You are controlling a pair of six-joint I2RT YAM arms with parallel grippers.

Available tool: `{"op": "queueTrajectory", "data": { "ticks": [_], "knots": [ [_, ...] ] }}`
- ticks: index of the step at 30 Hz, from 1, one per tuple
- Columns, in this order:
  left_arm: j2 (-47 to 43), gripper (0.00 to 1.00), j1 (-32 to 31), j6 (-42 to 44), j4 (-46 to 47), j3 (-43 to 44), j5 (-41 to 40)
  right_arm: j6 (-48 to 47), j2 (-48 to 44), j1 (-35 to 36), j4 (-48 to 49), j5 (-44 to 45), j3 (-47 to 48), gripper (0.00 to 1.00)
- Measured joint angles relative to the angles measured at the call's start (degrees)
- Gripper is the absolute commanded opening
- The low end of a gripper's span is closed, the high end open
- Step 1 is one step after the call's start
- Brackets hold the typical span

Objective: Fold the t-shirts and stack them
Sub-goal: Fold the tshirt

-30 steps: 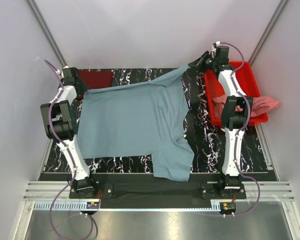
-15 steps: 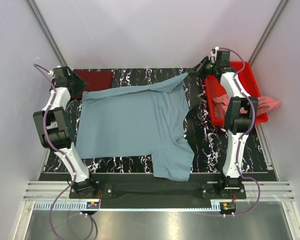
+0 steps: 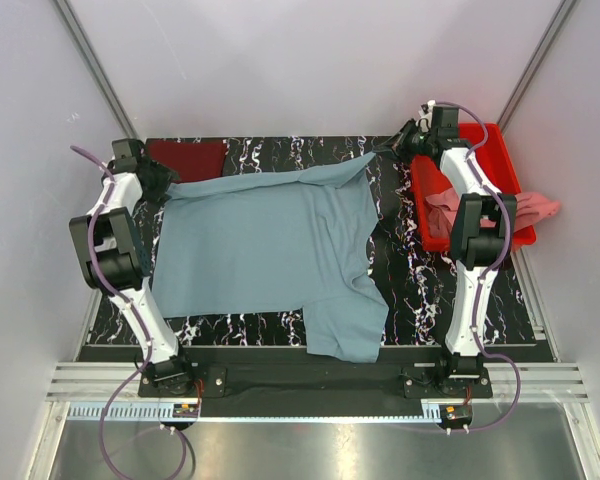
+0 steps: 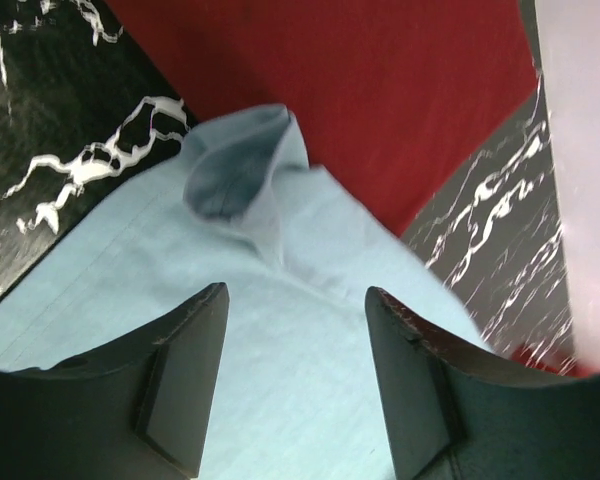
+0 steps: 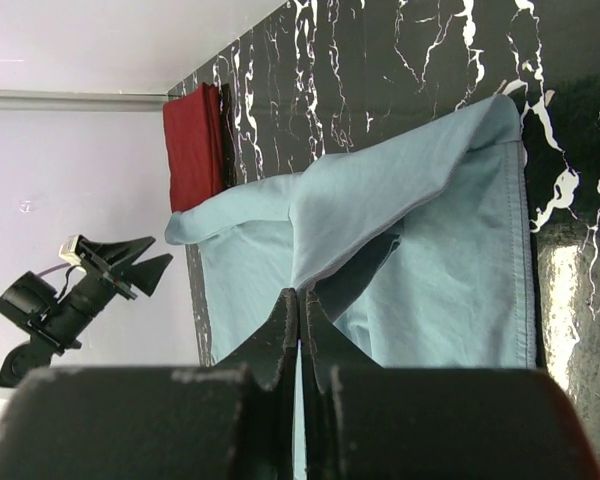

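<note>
While the left gripper (image 4: 295,295) is spread empty, a grey-blue t-shirt (image 3: 260,240) corner lying between and beyond its fingers, a fold is clamped between the closed right gripper (image 5: 299,300) fingers.

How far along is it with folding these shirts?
Done: the maroon t-shirt lies folded at the far left corner. In hand: the grey-blue t-shirt is spread out, unfolded; the right gripper pinches its far right corner, the left gripper stands open over the other corner. Left: folding it, then the salmon pink t-shirt, crumpled in the red tray.
</note>
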Motion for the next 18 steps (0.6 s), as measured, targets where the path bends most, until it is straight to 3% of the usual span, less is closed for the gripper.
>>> {"op": "queueTrajectory", "data": {
  "ticks": [7,13,18],
  "knots": [
    [5.01,0.54,1.14,-4.24,-3.08,6.93,-1.62,-0.20,-0.13,0.00,-0.09,0.02,-0.13,0.00],
    [8.24,0.57,1.57,-5.53,-6.45,11.78,-2.49,-0.15,-0.17,0.00,-0.07,0.02,-0.13,0.00],
    [8.74,0.55,1.57,-6.40,-9.03,12.04,-2.95,-0.15,-0.17,0.00,-0.04,0.04,-0.13,0.00]
  ]
}}
